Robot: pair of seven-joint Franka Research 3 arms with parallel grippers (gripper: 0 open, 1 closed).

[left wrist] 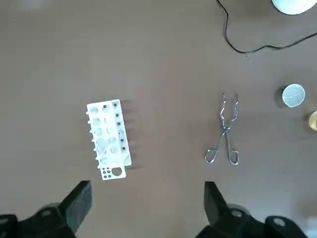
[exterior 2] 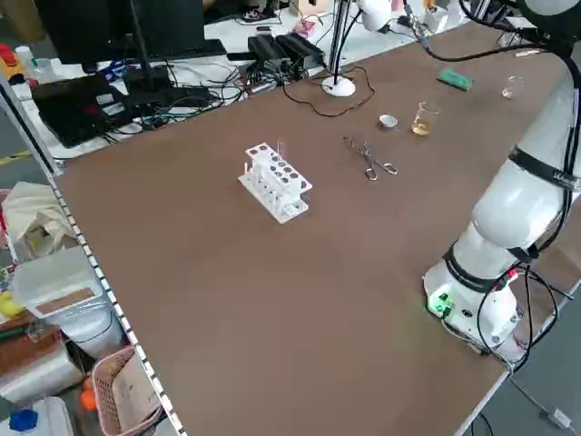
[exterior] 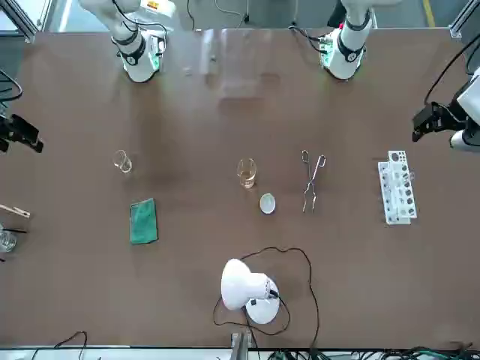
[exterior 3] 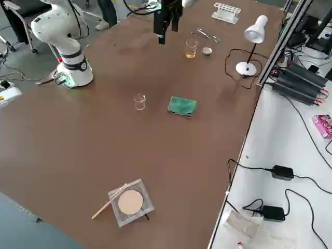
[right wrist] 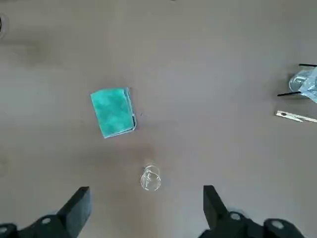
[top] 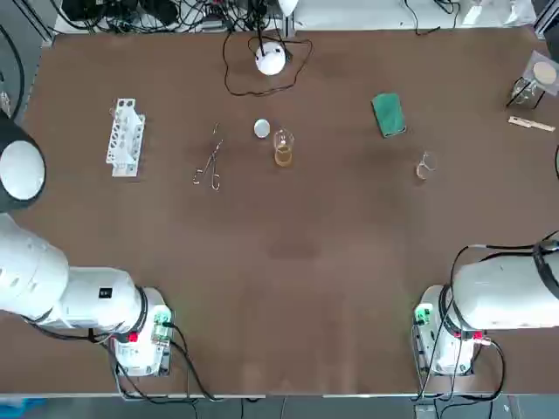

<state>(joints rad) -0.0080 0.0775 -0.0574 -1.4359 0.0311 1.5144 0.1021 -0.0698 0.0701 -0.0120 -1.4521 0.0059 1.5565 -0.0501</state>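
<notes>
Hovering high over the bench (top: pixel 306 262), the left end effector (left wrist: pixel 146 194) is hanging spread and empty above the test tube rack (left wrist: pixel 109 140), with the tongs (left wrist: pixel 225 131) lying apart. The right end effector (right wrist: pixel 146 196), likewise spread, is overlooking the small beaker (right wrist: pixel 150 178) near the green cloth (right wrist: pixel 113 112), everything spaced for clear access.
</notes>
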